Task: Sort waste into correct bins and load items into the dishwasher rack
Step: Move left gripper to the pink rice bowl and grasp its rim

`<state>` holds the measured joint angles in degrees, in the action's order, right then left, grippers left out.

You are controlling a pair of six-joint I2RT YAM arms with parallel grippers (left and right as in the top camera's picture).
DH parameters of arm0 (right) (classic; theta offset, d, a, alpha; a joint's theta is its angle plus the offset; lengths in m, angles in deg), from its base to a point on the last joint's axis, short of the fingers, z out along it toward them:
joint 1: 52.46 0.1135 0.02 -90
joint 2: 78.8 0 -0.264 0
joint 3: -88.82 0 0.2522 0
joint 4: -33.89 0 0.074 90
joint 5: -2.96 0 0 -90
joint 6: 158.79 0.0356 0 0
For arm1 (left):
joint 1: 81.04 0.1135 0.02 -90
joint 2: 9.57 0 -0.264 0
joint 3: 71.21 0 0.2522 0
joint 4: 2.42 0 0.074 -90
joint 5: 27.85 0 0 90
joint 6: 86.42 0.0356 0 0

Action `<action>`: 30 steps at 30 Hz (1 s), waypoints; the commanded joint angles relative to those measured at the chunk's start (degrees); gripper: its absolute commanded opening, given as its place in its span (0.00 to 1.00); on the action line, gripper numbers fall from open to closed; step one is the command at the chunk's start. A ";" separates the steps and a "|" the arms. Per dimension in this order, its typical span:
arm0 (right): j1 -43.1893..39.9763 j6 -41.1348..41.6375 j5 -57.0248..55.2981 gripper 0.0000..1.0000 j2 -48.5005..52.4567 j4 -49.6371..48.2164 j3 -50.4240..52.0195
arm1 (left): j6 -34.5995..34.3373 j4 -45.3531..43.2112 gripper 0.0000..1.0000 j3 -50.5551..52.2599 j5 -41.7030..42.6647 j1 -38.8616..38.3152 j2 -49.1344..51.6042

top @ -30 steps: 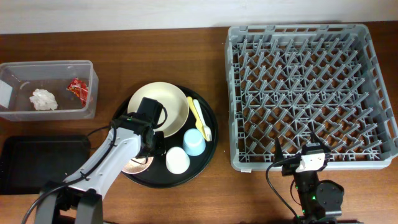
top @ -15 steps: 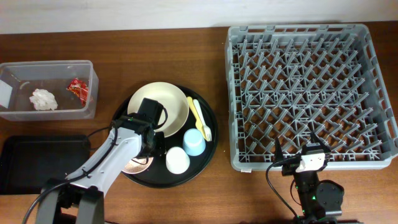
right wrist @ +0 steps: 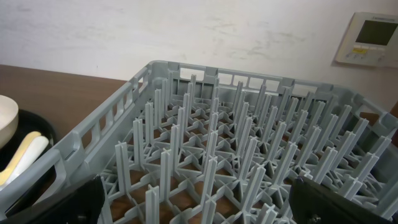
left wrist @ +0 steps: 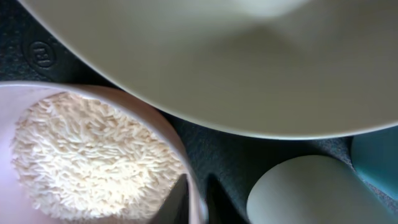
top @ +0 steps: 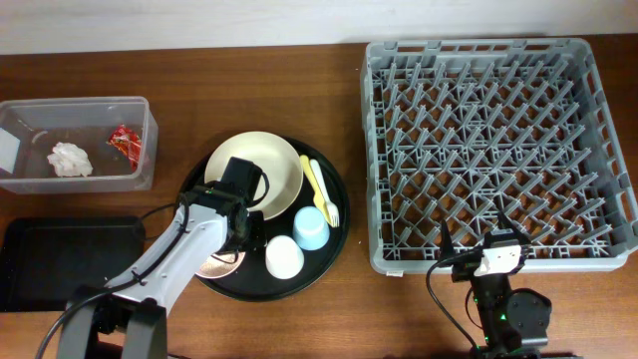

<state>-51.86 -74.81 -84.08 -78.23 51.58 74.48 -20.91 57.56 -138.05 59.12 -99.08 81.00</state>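
Overhead, the left arm [top: 164, 254] hid most of the small pink bowl [top: 211, 265] on the large round black tray [top: 337, 234]. In the left wrist view, picture edges cut off that bowl, the large cream bowl-plate [left wrist: 236, 62], the white cup [left wrist: 305, 193] and the light blue cup [left wrist: 379, 162] on the tray. The left gripper [left wrist: 198, 202] fingers [left wrist: 177, 200], closed on the bowl's rim, were blurred stubs. Right of the tray, the right gripper [right wrist: 199, 205] fingers [right wrist: 62, 202], spread wide, were cropped at the bottom corners.

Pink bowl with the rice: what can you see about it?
The small pink bowl is pale, smooth and round, upright, holding a heap of white rice. It stands on the black tray, beside the cream plate and white cup. The left fingers pinch its rim, one inside, one outside.
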 commanded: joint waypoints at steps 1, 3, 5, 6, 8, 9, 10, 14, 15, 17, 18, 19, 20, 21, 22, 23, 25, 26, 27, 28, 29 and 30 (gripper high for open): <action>-0.24 0.04 -0.24 0.98 -0.33 0.33 0.26 | -0.33 0.07 0.04 0.57 0.24 0.20 0.50; -0.24 0.04 -0.24 0.98 -0.33 0.33 0.26 | -0.33 0.07 0.02 0.57 0.24 0.20 0.50; -0.24 0.04 -0.24 0.98 -0.33 0.33 0.26 | -0.35 0.07 0.01 0.57 0.26 0.20 0.50; -0.24 0.04 -0.24 0.98 -0.33 0.33 0.26 | -0.33 0.09 0.01 0.57 0.26 0.20 0.50; -0.24 0.02 -0.24 0.98 -0.33 0.33 0.26 | -0.35 0.13 0.01 0.57 0.26 0.20 0.50; -0.24 0.04 -0.24 0.98 -0.33 0.33 0.26 | -0.35 0.28 0.01 0.55 0.26 0.20 0.50; -0.24 0.04 -0.24 0.98 -0.33 0.33 0.26 | -0.35 0.52 0.01 0.55 0.24 0.20 0.50; -0.24 0.04 -0.24 0.98 -0.33 0.33 0.26 | -0.35 1.14 0.01 0.55 0.24 0.20 0.48; -0.24 0.02 -0.24 0.98 -0.33 0.33 0.26 | -0.35 1.16 0.01 0.55 0.24 0.20 0.48; -0.24 0.04 -0.24 0.98 -0.33 0.33 0.26 | -0.35 1.16 0.01 0.52 0.22 0.20 0.48; -0.24 0.04 -0.24 0.98 -0.33 0.33 0.26 | -0.33 1.16 0.01 0.48 0.22 0.20 0.48; -0.24 0.04 -0.24 0.98 -0.33 0.33 0.26 | -0.33 1.18 0.01 0.48 0.24 0.20 0.48; -0.24 0.02 -0.24 0.98 -0.33 0.33 0.26 | -0.35 1.38 0.01 0.42 0.22 0.20 0.48; -0.24 0.02 -0.24 0.98 -0.33 0.33 0.26 | -0.33 1.77 0.01 0.24 0.22 0.20 0.48; -0.24 0.04 -0.24 0.98 -0.33 0.33 0.26 | -0.33 2.45 0.01 -0.24 0.15 0.20 0.48; -0.24 0.04 -0.24 0.98 -0.33 0.33 0.26 | -0.33 3.39 0.01 -1.16 -0.33 0.20 0.46; -0.24 0.04 -0.24 0.98 -0.33 0.33 0.26 | -0.33 5.64 0.01 -3.69 -2.21 0.20 0.37; -0.24 0.04 -0.24 0.98 -0.33 0.33 0.26 | -0.31 7.04 0.01 -5.27 -2.43 0.20 0.37; -0.24 0.04 -0.24 0.98 -0.33 0.33 0.26 | -0.31 7.91 0.01 -6.34 -2.43 0.20 0.37; -0.24 0.04 -0.24 0.98 -0.33 0.33 0.26 | -0.31 8.90 0.01 -7.52 -2.45 0.20 0.37; -0.24 0.04 -0.24 0.98 -0.33 0.33 0.26 | -0.28 9.68 0.01 -8.50 -2.45 0.20 0.37; -0.24 0.04 -0.24 0.98 -0.33 0.33 0.26 | -0.11 10.29 0.01 -9.40 -2.45 0.20 0.37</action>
<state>-51.86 -74.85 -84.08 -78.23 51.58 74.48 -21.13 66.67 -144.11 57.40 -98.97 81.04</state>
